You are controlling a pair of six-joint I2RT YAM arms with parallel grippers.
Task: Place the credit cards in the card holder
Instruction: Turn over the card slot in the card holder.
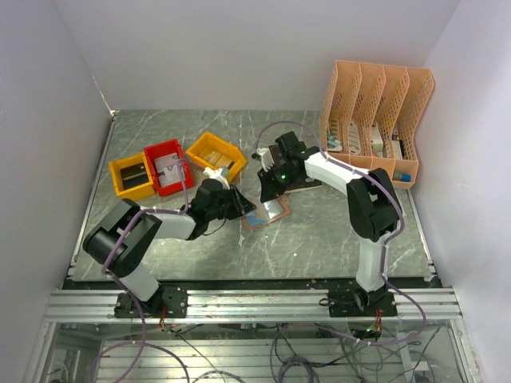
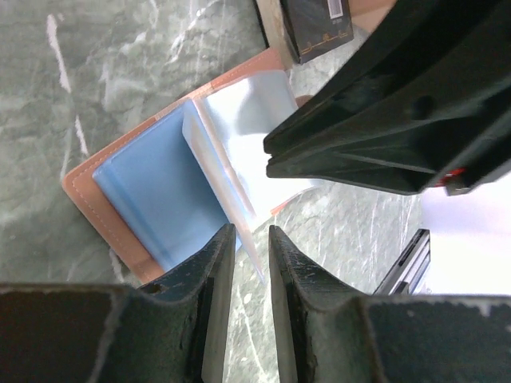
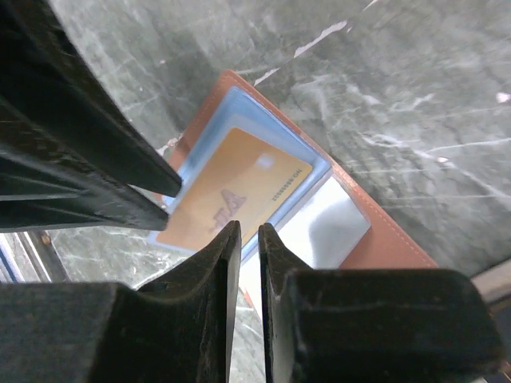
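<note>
Here, card holder (image 2: 104, 199) open, left gripper (image 2: 251, 247) parted around its sleeve; right gripper (image 3: 249, 239) slightly parted.

Marble table (image 1: 335, 231) bears card holder (image 1: 267, 211), bins (image 1: 168, 167), file rack (image 1: 375, 120)

card holder (image 1: 267, 212) hemmed (both grippers), bins (image 1: 172, 166) behind

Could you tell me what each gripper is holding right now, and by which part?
The left gripper holds nothing yet, its fingers parted around a clear sleeve of the open card holder at its edge. The right gripper is not gripping the orange-gold card.
</note>
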